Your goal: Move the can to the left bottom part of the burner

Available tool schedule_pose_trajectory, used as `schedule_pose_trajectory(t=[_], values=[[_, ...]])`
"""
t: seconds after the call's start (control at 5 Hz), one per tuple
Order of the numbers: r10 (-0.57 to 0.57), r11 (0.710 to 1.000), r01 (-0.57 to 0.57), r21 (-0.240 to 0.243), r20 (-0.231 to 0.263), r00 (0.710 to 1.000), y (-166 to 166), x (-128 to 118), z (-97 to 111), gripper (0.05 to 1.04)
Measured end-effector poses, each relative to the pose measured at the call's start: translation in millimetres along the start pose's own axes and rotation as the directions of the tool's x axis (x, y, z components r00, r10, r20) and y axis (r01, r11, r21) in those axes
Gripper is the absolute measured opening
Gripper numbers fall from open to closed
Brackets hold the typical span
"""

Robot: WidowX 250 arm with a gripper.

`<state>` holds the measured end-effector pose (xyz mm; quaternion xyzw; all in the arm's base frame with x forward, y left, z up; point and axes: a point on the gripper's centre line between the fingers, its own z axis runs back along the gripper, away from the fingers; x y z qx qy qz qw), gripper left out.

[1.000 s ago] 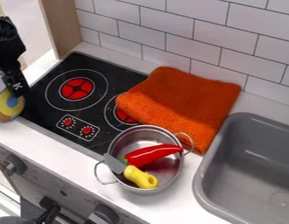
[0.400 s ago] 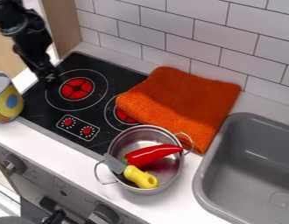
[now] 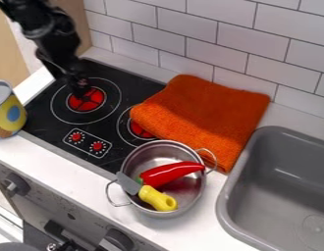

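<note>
I am hanging my black gripper (image 3: 79, 89) over the far left burner (image 3: 86, 104), and I cannot tell whether it is open or closed. The can (image 3: 10, 116) is standing at the left edge of my view, by the near left corner of the stovetop (image 3: 50, 131), apart from me, while the metal pot (image 3: 129, 164) is holding a red pepper (image 3: 171, 172) and a yellow-handled knife (image 3: 156, 197).

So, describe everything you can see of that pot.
The pot stands upright and open, round, shiny and metal-looking, with thin loop handles on opposite sides. It sits where the stove meets the white counter. Inside are a red pepper and a yellow-handled knife, its grey blade reaching the rim. One handle overlaps the orange towel.
</note>
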<state>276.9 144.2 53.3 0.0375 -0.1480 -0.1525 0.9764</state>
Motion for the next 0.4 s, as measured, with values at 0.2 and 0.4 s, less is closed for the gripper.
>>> schedule_pose_trajectory(t=[0.2,0.4], values=[[0.018,0.998,-0.016,-0.053,0.039,0.999,-30,12,5,0.999],[0.094,0.993,-0.087,-0.079,0.095,0.991,-53,30,21,0.999]])
